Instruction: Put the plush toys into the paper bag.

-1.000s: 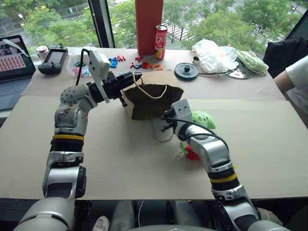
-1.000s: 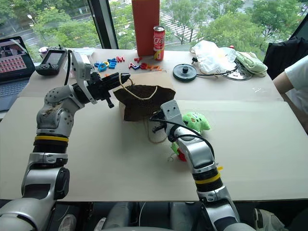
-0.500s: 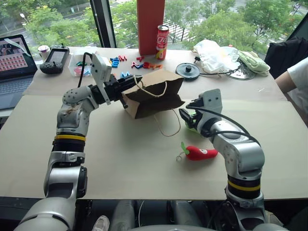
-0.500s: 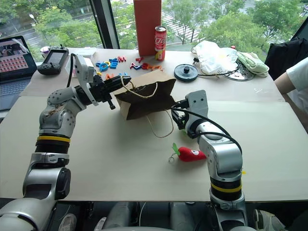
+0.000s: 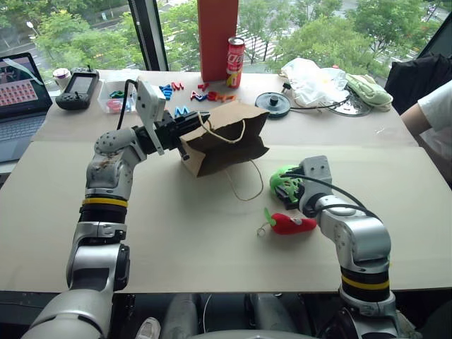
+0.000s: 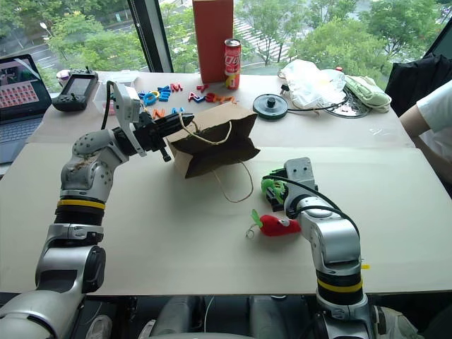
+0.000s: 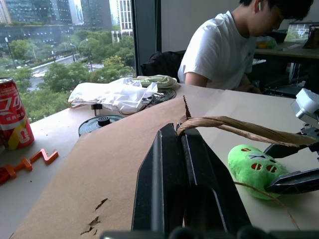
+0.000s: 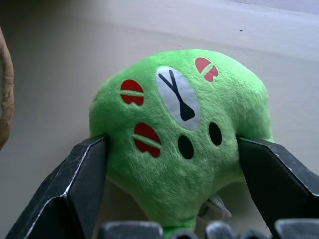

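Near the middle of the beige-topped table [image 5: 176, 240], a brown kraft paper bag with thin cord handles [image 5: 226, 138] lies tipped, its mouth toward the table's right side and the near edge and one cord loop trailing onto the tabletop toward the near edge. The left gripper [image 5: 189, 124] is clamped tight on the bag's upper rim beside a cord handle, as the left wrist view shows, holding that edge off the table.

Toward the right side of the table, the light-green rounded plush creature with red spots and a white clock-like patch [image 8: 182, 124] rests on the tabletop. The right gripper [image 6: 274, 193] has its fingers spread wide on either side of the creature, the black fingers [image 8: 82, 169] touching its flanks; whether they are squeezing it I cannot tell.

Just beside the right gripper, toward the near edge, lies the red chili-pepper plush with a green stem and small loop [image 5: 288, 222], flat on the table and apart from the bag.

Along the far edge stand a tall red-orange box [image 5: 218, 35] and a red drinks can [image 5: 235, 61], with coloured plastic letters [image 5: 205, 93] scattered in front. A white plastic bag [image 5: 312, 79] and a pale green cloth bundle [image 5: 369, 90] sit toward the far right corner. A laptop [image 5: 21, 95] lies at the far left corner.
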